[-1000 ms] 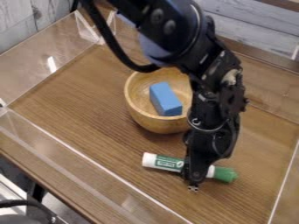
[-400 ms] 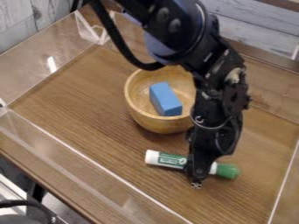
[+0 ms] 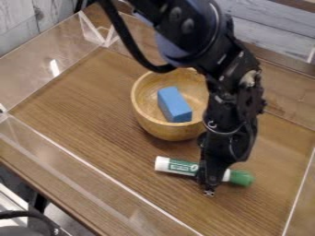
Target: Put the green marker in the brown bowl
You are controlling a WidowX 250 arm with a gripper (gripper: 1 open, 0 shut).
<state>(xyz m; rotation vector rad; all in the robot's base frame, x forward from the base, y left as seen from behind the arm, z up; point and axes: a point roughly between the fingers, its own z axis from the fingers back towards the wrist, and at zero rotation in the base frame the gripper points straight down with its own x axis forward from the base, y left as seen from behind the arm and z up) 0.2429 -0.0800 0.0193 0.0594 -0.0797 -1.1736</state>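
The green marker (image 3: 181, 166) lies flat on the wooden table in front of the brown bowl (image 3: 146, 117); its white barrel points left and its green cap right. My gripper (image 3: 212, 187) points straight down and comes onto the marker just left of the cap. Its dark fingers are shut on the marker and hide that stretch of it. The bowl stands a short way behind and to the left of the gripper.
A blue rectangular block (image 3: 174, 102) lies inside the bowl. Clear plastic walls (image 3: 37, 55) ring the wooden table on the left, front and back. The black arm (image 3: 197, 41) reaches over the bowl's right side.
The marker has slid a little to the right with the gripper on it. The arm has hardly moved.
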